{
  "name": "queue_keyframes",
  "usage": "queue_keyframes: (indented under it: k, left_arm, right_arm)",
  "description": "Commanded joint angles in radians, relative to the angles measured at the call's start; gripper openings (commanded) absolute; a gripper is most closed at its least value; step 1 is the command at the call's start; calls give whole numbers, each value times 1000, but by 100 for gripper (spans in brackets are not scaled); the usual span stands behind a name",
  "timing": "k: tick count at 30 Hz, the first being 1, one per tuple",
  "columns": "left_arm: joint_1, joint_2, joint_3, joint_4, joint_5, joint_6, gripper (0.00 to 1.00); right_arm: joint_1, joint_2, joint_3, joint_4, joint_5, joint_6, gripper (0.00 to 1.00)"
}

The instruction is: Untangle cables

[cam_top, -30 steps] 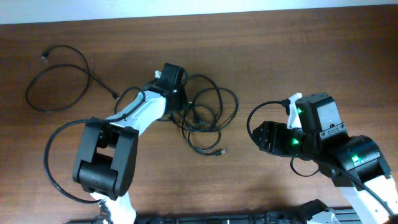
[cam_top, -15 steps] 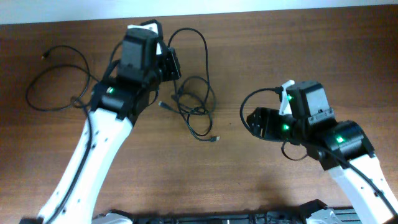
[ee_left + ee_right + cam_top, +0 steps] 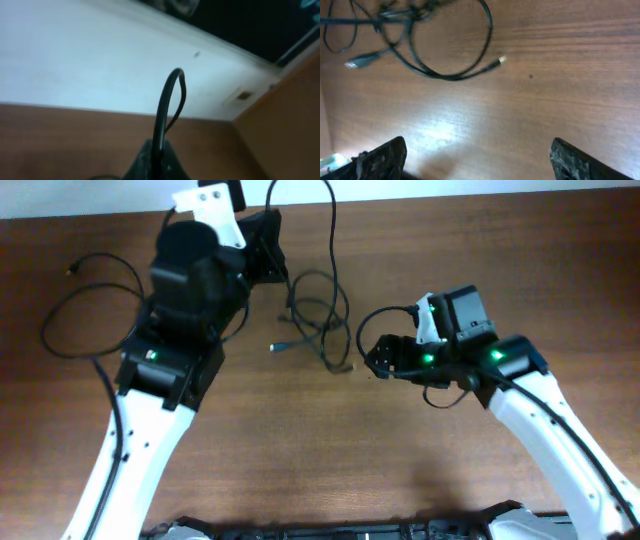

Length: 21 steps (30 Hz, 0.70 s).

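Note:
A tangle of thin black cables (image 3: 318,315) lies at the table's centre back, with plug ends at its near side. My left gripper (image 3: 278,250) is raised over the far edge and shut on one cable (image 3: 169,102), which arches up from between its fingers and drops back into the tangle. A separate cable (image 3: 60,310) lies in a loose loop at the far left. My right gripper (image 3: 375,362) hangs open just right of the tangle's near plug. In the right wrist view the right gripper (image 3: 480,165) has only bare wood between its fingers (image 3: 380,160), and a cable loop (image 3: 445,76) with a light tip lies ahead.
The pale wall (image 3: 75,60) runs behind the table's far edge. The left arm's white link (image 3: 130,440) crosses the left half of the table. Brown wood (image 3: 330,460) fills the front middle.
My left arm has risen toward the far edge with the cable, dragging the tangle up and back. My right gripper has moved left toward the tangle and opened wider.

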Motion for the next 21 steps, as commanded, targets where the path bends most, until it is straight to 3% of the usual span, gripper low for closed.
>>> queue_keyframes:
  k: [1, 5, 9, 12, 15, 17, 21]
  left_arm:
    - [-2, -100, 12, 11, 24, 29, 0]
    - [-2, -177, 12, -24, 13, 97, 0]
    - [-2, -206, 12, -34, 13, 110, 0]
    - [-2, -208, 12, -29, 13, 111, 0]
    - [-2, -208, 12, -26, 6, 134, 0]
    - [-1, -208, 12, -35, -59, 151, 0]
    - [-1, -208, 12, -72, -180, 170, 0]
  right_arm:
    - [-3, 57, 6, 93, -32, 21, 92]
    - [-2, 95, 6, 327, -154, 24, 93]
    - [2, 135, 6, 505, -145, 47, 91]
    - [30, 171, 6, 596, -155, 47, 80]
    - [92, 185, 6, 618, -183, 41, 74]
    - [133, 185, 6, 618, -191, 12, 80]
    - [138, 185, 6, 563, -196, 11, 81]
